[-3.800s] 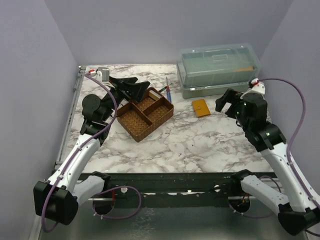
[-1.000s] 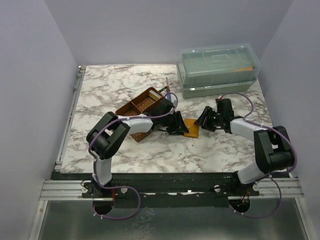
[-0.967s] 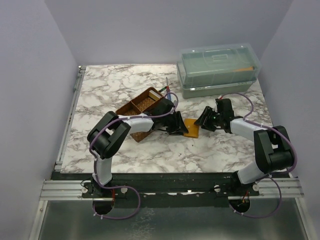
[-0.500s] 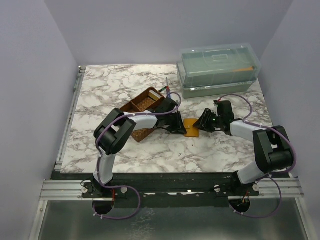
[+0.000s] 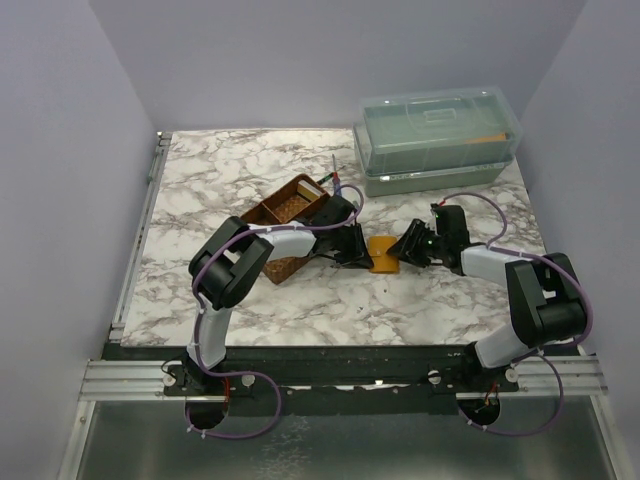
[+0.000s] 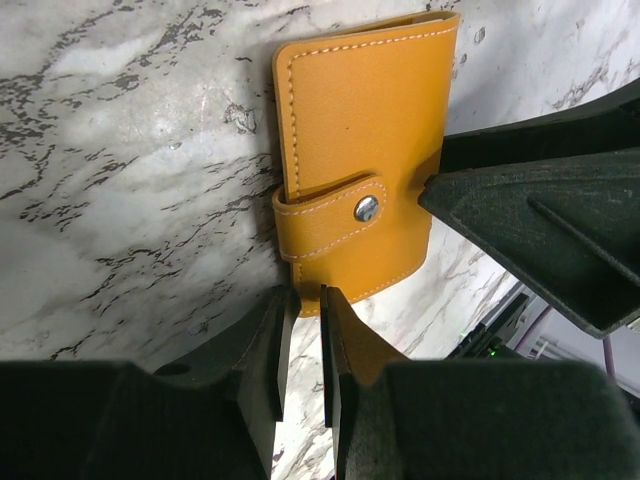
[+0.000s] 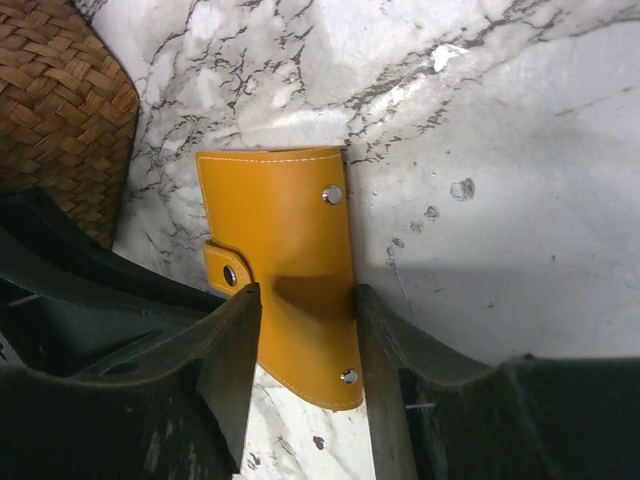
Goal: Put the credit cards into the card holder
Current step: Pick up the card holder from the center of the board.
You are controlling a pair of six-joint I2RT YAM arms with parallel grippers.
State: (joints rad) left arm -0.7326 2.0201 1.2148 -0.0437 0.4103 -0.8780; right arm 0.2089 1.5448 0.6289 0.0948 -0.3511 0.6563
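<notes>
The card holder (image 5: 382, 254) is a closed mustard-orange wallet with a snap strap, lying flat on the marble between both grippers. My left gripper (image 5: 358, 250) comes in low from the left. In the left wrist view its fingers (image 6: 303, 300) are nearly together, pinching the near corner of the card holder (image 6: 360, 150). From the right, my right gripper (image 5: 404, 248) straddles the wallet's right edge. In the right wrist view one right finger is over the face of the card holder (image 7: 280, 210) and the other is beside its right edge. No credit cards show in any view.
A brown woven tray (image 5: 285, 204) with compartments sits just left of the wallet, partly under the left arm, and shows in the right wrist view (image 7: 50, 110). Two stacked clear plastic boxes (image 5: 435, 140) stand at the back right. A pen (image 5: 337, 182) lies behind the tray.
Both grippers have narrowed. The right gripper slid left onto the wallet's right edge, and the left fingers closed on its corner. The wallet has moved towards the front and a little left, and turned straighter.
</notes>
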